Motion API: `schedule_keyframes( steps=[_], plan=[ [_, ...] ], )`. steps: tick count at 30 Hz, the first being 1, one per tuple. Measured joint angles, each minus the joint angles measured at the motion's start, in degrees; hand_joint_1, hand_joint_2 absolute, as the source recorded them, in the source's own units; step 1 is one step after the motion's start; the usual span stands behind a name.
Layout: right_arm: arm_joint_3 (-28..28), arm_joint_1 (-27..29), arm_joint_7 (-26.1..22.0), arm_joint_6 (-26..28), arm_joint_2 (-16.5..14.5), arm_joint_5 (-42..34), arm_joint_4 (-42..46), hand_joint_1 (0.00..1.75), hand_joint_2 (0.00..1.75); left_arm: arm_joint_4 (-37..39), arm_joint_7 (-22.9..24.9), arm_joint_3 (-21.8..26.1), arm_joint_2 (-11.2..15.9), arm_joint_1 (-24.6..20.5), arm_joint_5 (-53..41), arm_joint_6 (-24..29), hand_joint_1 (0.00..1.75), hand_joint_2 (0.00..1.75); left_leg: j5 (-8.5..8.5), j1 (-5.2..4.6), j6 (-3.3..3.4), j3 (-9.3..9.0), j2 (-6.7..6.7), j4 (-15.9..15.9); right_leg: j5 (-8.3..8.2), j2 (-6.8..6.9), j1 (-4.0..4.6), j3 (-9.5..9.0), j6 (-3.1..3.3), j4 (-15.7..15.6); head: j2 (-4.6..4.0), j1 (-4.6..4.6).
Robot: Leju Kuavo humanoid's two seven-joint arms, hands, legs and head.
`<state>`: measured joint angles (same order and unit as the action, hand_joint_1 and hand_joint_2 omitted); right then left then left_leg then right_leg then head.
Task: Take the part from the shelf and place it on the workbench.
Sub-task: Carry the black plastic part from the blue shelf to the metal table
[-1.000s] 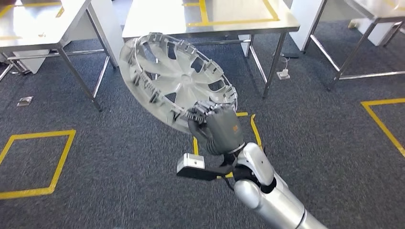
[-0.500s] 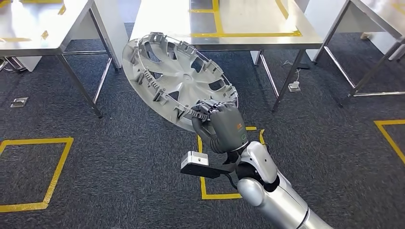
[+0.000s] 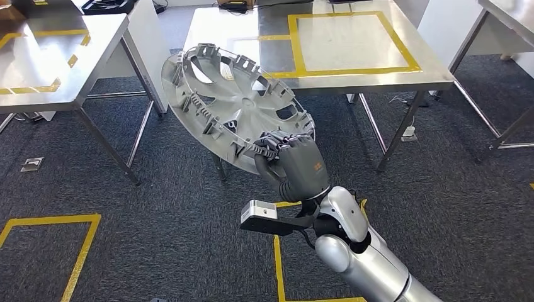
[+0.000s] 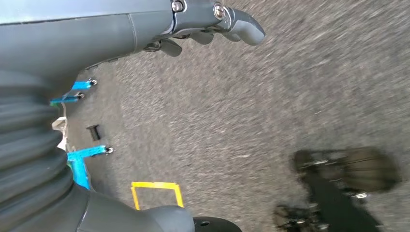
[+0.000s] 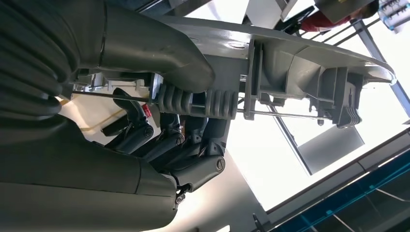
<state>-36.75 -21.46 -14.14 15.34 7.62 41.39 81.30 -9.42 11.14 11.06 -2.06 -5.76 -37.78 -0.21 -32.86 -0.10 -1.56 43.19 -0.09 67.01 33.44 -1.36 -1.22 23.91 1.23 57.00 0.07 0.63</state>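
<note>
The part is a silver wheel cover (image 3: 233, 104), tilted with its ribbed inner side toward me. My right hand (image 3: 296, 165) grips its near rim and carries it above the carpet, in front of a steel workbench (image 3: 227, 25) marked with a yellow tape square (image 3: 349, 41). In the right wrist view the thumb and dark fingers (image 5: 169, 145) clamp the cover's rim (image 5: 300, 72) and its wire ring. My left hand (image 4: 203, 24) hangs over the grey carpet, fingers apart, holding nothing.
A second steel table (image 3: 44, 56) stands at the left and another table's corner (image 3: 513, 16) at the far right. Table legs (image 3: 397, 129) reach down to the carpet. Yellow tape squares (image 3: 38, 251) mark the floor.
The whole view has shifted: the workbench now sits lower and nearer in the picture, so the camera has moved toward it. My right hand keeps the same grip on the wheel cover.
</note>
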Motion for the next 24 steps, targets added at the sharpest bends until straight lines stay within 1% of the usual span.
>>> schedule_keyframes(
  steps=[1,2,3,4,5,6,7,8,9,10,11,12,13,14,15,16,17,18,19,21,22,23,24],
  plan=[
    [-0.1,0.0,0.1,0.1,0.0,0.1,0.0,1.75,1.75,0.1,0.0,0.0,0.1,0.2,0.0,0.1,0.0,1.75,5.56,0.02,0.1,0.18,0.21,-4.1,1.07,-0.08,-0.2,-1.61,-0.32,-0.5,0.0,0.07],
    [-0.1,-0.2,0.4,0.3,-0.1,0.4,0.1,1.75,1.75,0.1,0.0,0.0,0.1,0.3,0.0,0.3,0.0,1.75,10.37,-0.08,0.32,-0.11,0.36,-7.2,2.3,-0.21,-0.32,-3.16,-0.69,-1.1,0.0,0.11],
    [-0.1,-0.6,0.8,0.7,-0.2,0.7,0.4,1.75,1.75,0.0,-0.1,0.0,0.2,0.3,-0.2,0.4,0.0,1.75,13.66,-0.19,0.64,-0.52,0.4,-9.6,2.77,-0.35,-0.35,-5.0,-1.09,-1.5,0.0,0.26],
    [0.1,-1.1,1.2,1.1,-0.3,0.9,0.7,1.75,1.75,-0.1,-0.2,0.0,0.3,0.1,-0.3,0.5,0.0,1.75,14.1,-0.28,0.9,-1.19,0.37,-10.7,2.57,-0.48,-0.3,-6.31,-1.51,-1.3,0.0,0.36],
    [0.4,-1.9,1.8,1.4,-0.4,0.9,1.2,1.75,1.75,-0.3,-0.3,0.0,0.3,-0.2,-0.6,0.5,0.0,1.75,13.97,-0.16,1.28,-2.34,0.19,-11.0,2.07,-0.48,-0.19,-7.24,-1.93,-0.7,0.0,0.44],
    [0.8,-2.9,2.5,1.5,-0.5,0.8,1.7,1.75,1.75,-0.4,-0.4,0.0,0.3,-0.7,-0.8,0.5,0.0,1.75,14.32,0.04,1.72,-3.4,0.11,-11.5,1.17,-0.26,-0.09,-7.57,-2.21,0.8,0.0,0.46],
    [1.3,-4.0,3.2,1.4,-0.5,0.7,1.9,1.75,1.75,-0.4,-0.5,0.0,0.3,-1.2,-0.9,0.4,0.0,1.75,14.68,0.23,2.12,-4.42,0.11,-11.6,1.0,0.03,-0.04,-6.84,-2.42,2.9,0.0,0.29],
    [1.9,-5.1,3.8,1.1,-0.3,0.5,2.1,1.75,1.75,-0.4,-0.7,0.0,0.2,-1.5,-1.0,0.3,0.0,1.75,14.97,0.41,2.5,-5.21,0.12,-11.7,1.82,0.34,-0.02,-5.65,-2.57,5.3,0.0,0.01],
    [2.7,-6.1,4.3,0.8,-0.2,0.3,2.1,1.75,1.75,-0.4,-0.8,0.0,0.2,-1.7,-1.1,0.0,0.0,1.75,15.04,0.43,2.73,-5.66,0.19,-11.7,3.67,0.65,-0.05,-3.92,-2.7,8.0,0.0,-0.31],
    [3.6,-7.0,4.7,0.5,0.1,0.1,2.1,1.75,1.75,-0.4,-1.0,0.0,0.2,-1.7,-1.2,-0.2,0.0,1.75,14.61,0.42,2.84,-5.85,0.14,-11.5,6.21,0.8,-0.07,-1.89,-2.89,10.2,0.0,-0.53],
    [4.7,-7.6,4.9,0.3,0.6,-0.3,2.0,1.75,1.75,-0.4,-1.1,0.0,0.2,-1.7,-1.3,-0.4,0.0,1.75,14.19,0.43,2.85,-5.97,0.04,-11.4,8.72,0.86,-0.09,0.03,-3.07,11.5,0.0,-0.7],
    [5.9,-8.2,5.0,0.1,1.1,-0.8,1.8,1.75,1.75,-0.4,-1.2,0.0,0.2,-1.6,-1.4,-0.5,0.0,1.75,13.8,0.43,2.82,-6.02,-0.1,-11.2,10.33,0.9,-0.11,1.54,-3.25,11.6,0.0,-0.77],
    [7.1,-8.7,4.9,-0.1,1.7,-1.3,1.4,1.75,1.75,-0.4,-1.2,0.0,0.2,-1.5,-1.5,-0.5,0.0,1.75,13.43,0.44,2.74,-6.0,-0.25,-10.9,10.06,0.93,-0.12,2.5,-3.32,10.4,0.0,-0.83],
    [8.3,-9.1,4.7,-0.2,2.3,-1.7,1.0,1.75,1.75,-0.4,-1.2,0.0,0.2,-1.4,-1.6,-0.5,0.0,1.75,13.05,0.45,2.61,-5.93,-0.37,-10.5,7.75,0.98,-0.12,3.02,-3.31,8.0,0.0,-0.93],
    [9.4,-9.4,4.4,-0.4,2.9,-2.1,0.5,1.75,1.75,-0.3,-1.2,0.0,0.1,-1.3,-1.7,-0.5,0.0,1.75,12.68,0.49,2.43,-5.77,-0.45,-10.1,4.2,1.09,-0.12,3.39,-3.16,5.4,0.0,-1.01],
    [10.4,-9.8,4.1,-0.5,3.5,-2.3,0.0,1.75,1.75,-0.3,-1.2,0.0,0.0,-1.3,-1.7,-0.6,0.0,1.75,12.47,0.48,2.15,-5.55,-0.48,-9.7,1.13,1.23,0.04,3.94,-2.96,3.0,0.0,-1.04],
    [11.3,-10.2,4.0,-0.7,3.9,-2.6,-0.5,1.75,1.75,-0.3,-1.2,0.0,0.0,-1.2,-1.8,-0.6,0.0,1.75,12.41,0.47,1.81,-5.18,-0.47,-9.4,-1.07,1.35,0.22,4.54,-2.68,1.6,0.0,-1.11],
    [12.1,-10.7,3.8,-1.0,4.3,-2.8,-1.0,1.75,1.75,-0.2,-1.2,0.0,0.0,-1.1,-1.8,-0.8,0.0,1.75,12.46,0.43,1.41,-4.84,-0.41,-9.2,-2.17,1.37,0.41,5.23,-2.3,1.1,0.0,-1.14],
    [12.9,-11.3,3.7,-1.2,4.5,-3.0,-1.4,1.75,1.75,-0.2,-1.2,0.0,0.1,-1.1,-1.8,-0.9,0.0,1.75,12.63,0.36,1.01,-4.62,-0.35,-9.0,-2.25,1.31,0.58,5.73,-1.95,1.0,0.0,-1.2],
    [14.1,-12.5,3.7,-1.8,4.9,-3.2,-2.1,1.75,1.75,-0.1,-1.2,0.0,0.1,-0.9,-1.8,-1.2,0.0,1.75,12.54,0.37,0.33,-4.12,-0.23,-8.5,-2.82,1.12,0.36,5.44,-1.16,0.8,0.0,-1.24],
    [14.6,-13.0,3.7,-1.9,5.0,-3.2,-2.4,1.75,1.75,-0.1,-1.2,0.0,0.1,-0.9,-1.8,-1.3,0.0,1.75,12.14,0.42,0.05,-3.55,-0.18,-7.6,-2.9,1.13,0.21,5.07,-0.83,0.6,0.0,-1.19],
    [14.9,-13.5,3.8,-2.0,5.0,-3.3,-2.7,1.75,1.75,-0.1,-1.2,0.0,0.1,-1.0,-1.8,-1.3,0.0,1.75,11.31,0.49,-0.21,-2.42,-0.14,-5.7,-2.91,1.15,0.09,4.67,-0.53,0.5,0.0,-1.11],
    [15.2,-13.9,3.8,-2.1,5.0,-3.3,-2.9,1.75,1.75,-0.1,-1.2,0.0,0.1,-1.0,-1.8,-1.3,0.0,1.75,10.13,0.55,-0.45,-0.78,-0.1,-2.6,-2.79,1.18,0.08,4.44,-0.3,0.4,0.0,-1.07]
  ],
)
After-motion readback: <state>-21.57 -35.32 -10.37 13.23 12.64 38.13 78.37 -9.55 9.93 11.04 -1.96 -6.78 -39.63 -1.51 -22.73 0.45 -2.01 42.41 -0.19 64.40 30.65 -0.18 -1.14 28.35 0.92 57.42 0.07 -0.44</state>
